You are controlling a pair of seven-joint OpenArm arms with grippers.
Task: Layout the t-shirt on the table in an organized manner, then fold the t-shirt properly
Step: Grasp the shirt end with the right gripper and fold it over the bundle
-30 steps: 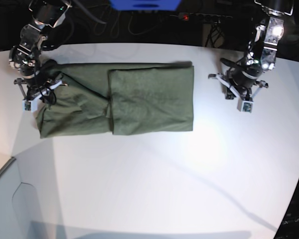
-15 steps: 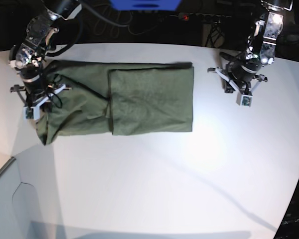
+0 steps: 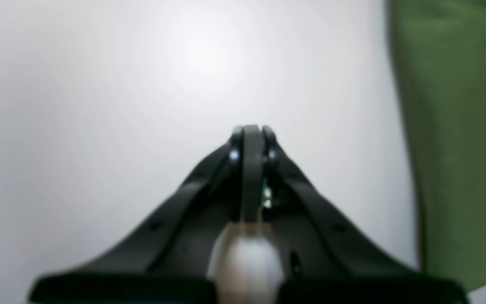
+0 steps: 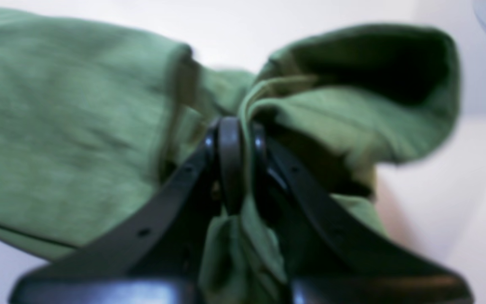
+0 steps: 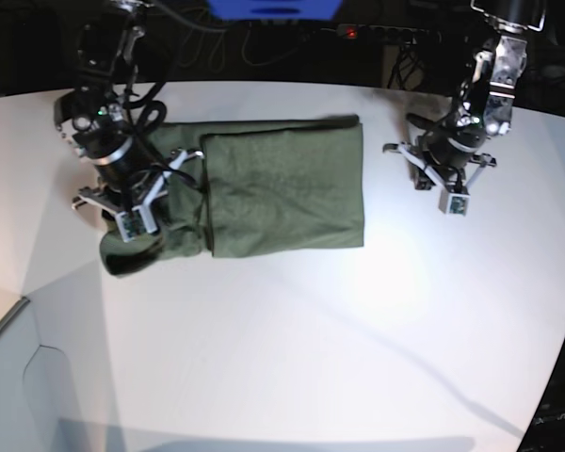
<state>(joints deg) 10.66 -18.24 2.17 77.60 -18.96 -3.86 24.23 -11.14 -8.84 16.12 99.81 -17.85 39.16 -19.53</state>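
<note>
White table (image 5: 292,330) seen from above. Olive t-shirt (image 5: 282,184), folded into rectangle, spread toward 11 o'clock. Bunched shirt end pinched between closed jaws of right gripper (image 4: 236,139) at 9 o'clock. Left gripper (image 3: 249,139) held closed, empty, over bare table at 2 o'clock.

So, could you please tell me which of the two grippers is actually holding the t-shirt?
The right gripper: its jaws pinch bunched t-shirt fabric. The left gripper is shut over bare table.

The t-shirt (image 5: 282,184) is matt olive woven-looking cloth; the table (image 5: 311,348) is smooth, slightly glossy white.
</note>
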